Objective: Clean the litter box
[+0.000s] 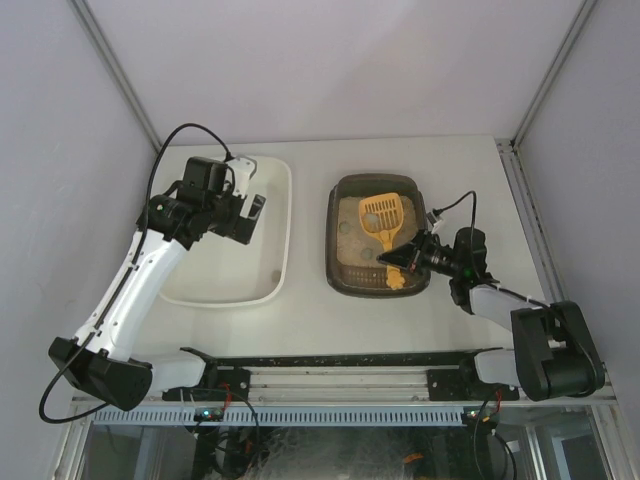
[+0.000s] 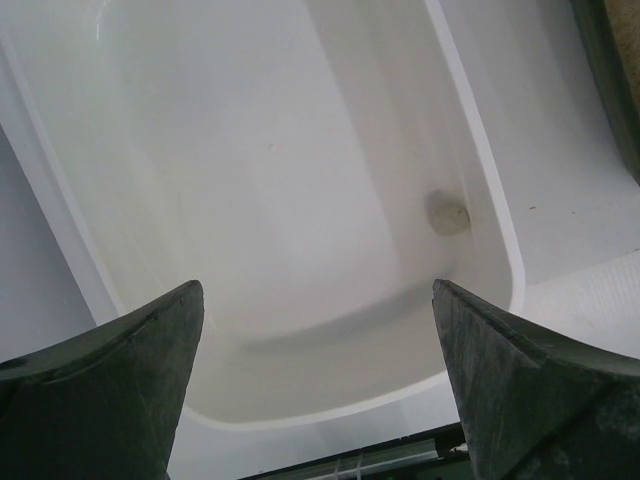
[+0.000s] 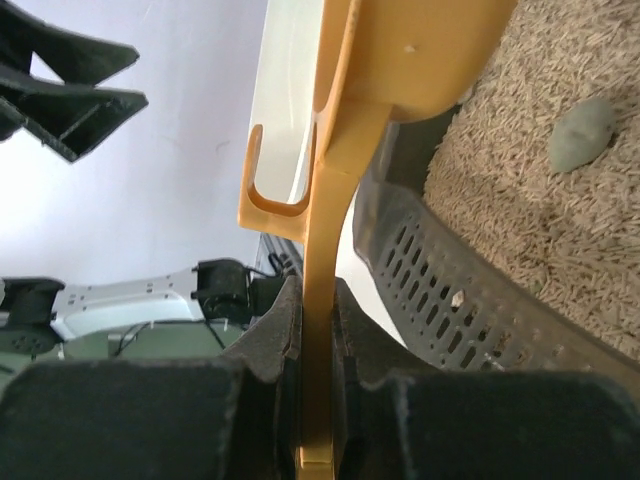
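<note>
My right fingers (image 3: 268, 335) clench the scoop (image 1: 383, 213) handle over the litter box (image 1: 334, 240), centre-right of frame. My left fingers (image 2: 120, 380) hang released above the white tub (image 1: 280, 200). Carry the scoop with the grey clump (image 3: 583, 133) to the white tub.

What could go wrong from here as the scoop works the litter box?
1. The right gripper pinches only the middle of the yellow scoop's thin handle; now loaded, it might twist or slip.
2. Bare table lies between the litter box and the white tub, so litter could spill in transit.
3. The open left gripper hovers over the tub and may block the dump.
</note>
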Available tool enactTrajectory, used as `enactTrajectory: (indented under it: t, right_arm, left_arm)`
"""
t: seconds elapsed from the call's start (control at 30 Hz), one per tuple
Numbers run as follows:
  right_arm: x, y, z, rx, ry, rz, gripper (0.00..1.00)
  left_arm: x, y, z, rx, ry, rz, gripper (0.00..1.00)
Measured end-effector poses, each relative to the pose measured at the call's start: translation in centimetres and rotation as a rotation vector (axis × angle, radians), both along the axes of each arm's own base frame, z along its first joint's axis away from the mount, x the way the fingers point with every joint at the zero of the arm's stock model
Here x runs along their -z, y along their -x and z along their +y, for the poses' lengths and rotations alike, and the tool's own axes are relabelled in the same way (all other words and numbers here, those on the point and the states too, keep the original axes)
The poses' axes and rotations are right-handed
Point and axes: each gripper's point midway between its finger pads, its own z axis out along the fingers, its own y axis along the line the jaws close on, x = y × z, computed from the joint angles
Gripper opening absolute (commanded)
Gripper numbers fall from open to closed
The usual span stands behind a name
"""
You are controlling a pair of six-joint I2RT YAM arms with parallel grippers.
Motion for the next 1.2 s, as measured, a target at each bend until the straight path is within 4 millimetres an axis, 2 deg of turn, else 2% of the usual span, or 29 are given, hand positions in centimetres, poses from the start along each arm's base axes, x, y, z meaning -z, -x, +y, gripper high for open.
enactTrajectory:
  t: [0.1,0.2,0.3,0.33,0.43,0.57,0.67,0.77,0.87,0.97,1.1,1.2]
  right_arm:
    - [-0.3,-0.2,-0.4,0.003,-0.013,0.000,0.00]
    - [-0.2,-1.2,-1.7,0.049,-0.009,0.015,0.00]
    - [-0.6,-1.9,-1.5,0.047,0.022,0.027,0.00]
    - [-0.9,-2.0,-1.1,0.034,0.037,0.027,0.00]
    - [-2.8,-1.9,0.8,-0.026,0.102,-0.001,0.00]
    - [-6.6,-1.6,4.1,-0.124,0.184,-0.070,0.00]
    - [-9.6,-0.8,7.4,-0.214,0.242,-0.132,0.00]
    - [-10.8,0.3,11.8,-0.311,0.339,-0.168,0.00]
    - [-9.9,1.4,16.4,-0.384,0.486,-0.203,0.00]
    - [-6.6,3.2,19.7,-0.451,0.670,-0.229,0.00]
    - [-1.2,4.7,21.1,-0.490,0.972,-0.286,0.00]
    - [1.2,4.9,21.1,-0.478,1.185,-0.386,0.00]
  left_arm:
    - [0.0,-0.1,0.6,-0.020,-0.016,0.000,0.99]
    - [-0.1,-0.5,2.6,-0.081,0.012,0.061,1.00]
    - [-1.0,-2.6,6.9,-0.227,0.069,0.070,1.00]
    - [-1.4,-3.1,9.1,-0.295,0.072,0.061,1.00]
    - [-2.2,-3.2,13.0,-0.416,0.069,0.058,1.00]
    - [-4.5,-3.9,16.3,-0.494,0.149,0.051,1.00]
    - [-5.1,-4.2,18.5,-0.540,0.225,0.058,1.00]
    - [-4.6,-3.7,20.7,-0.607,0.282,0.087,1.00]
    - [-3.5,-3.1,22.3,-0.672,0.321,0.133,1.00]
    - [-3.2,-2.5,23.0,-0.699,0.341,0.146,1.00]
    - [-3.2,-2.2,23.0,-0.700,0.364,0.156,1.00]
    - [-3.0,-1.9,22.9,-0.694,0.370,0.166,1.00]
